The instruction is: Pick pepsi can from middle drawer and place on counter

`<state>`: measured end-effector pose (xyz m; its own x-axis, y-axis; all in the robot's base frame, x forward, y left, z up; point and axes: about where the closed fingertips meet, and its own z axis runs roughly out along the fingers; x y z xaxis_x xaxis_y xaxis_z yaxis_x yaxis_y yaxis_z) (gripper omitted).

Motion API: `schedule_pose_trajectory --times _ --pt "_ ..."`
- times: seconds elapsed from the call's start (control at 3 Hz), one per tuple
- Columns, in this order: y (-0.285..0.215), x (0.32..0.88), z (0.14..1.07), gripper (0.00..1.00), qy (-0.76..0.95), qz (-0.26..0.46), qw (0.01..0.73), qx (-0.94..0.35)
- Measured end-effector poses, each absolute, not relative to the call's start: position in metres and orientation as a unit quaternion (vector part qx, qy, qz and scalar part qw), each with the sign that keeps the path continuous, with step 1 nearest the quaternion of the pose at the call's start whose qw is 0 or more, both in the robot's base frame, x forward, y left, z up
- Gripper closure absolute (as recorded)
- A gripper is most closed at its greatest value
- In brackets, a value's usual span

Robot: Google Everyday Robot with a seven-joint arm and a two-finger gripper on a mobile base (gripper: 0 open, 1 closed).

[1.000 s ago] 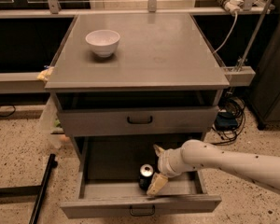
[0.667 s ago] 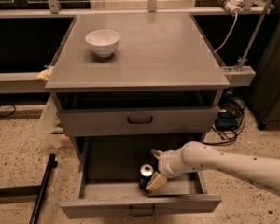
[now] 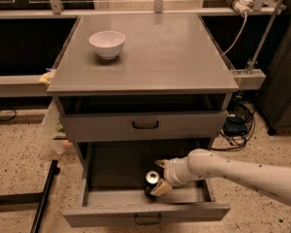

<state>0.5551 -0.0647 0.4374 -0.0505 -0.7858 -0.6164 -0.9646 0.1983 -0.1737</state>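
The soda can (image 3: 152,180) stood upright near the front of the pulled-out middle drawer (image 3: 111,171). The gripper (image 3: 160,176) reached in from the right, fingers spread, one behind the can and one in front. Above, the shut drawer front (image 3: 102,126) sat under the grey counter (image 3: 174,57), which held a white bowl (image 3: 107,43). A speckled floor (image 3: 19,164) lay around the cabinet, with cables (image 3: 237,125) on the right.

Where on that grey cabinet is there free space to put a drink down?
The counter is bare right of and in front of the white bowl. The middle drawer is crowded front-centre, where the pincer straddles the pepsi can; its left floor is free.
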Motion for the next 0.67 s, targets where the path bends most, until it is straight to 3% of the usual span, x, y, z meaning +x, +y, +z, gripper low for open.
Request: schedule_pose_trajectory --times 0.33,0.67 --pt "-0.059 0.559 0.419 0.26 0.711 0.161 0.301 -0.615" --pt "-0.048 0.561 0.403 0.44 0.709 0.182 0.295 -0.614"
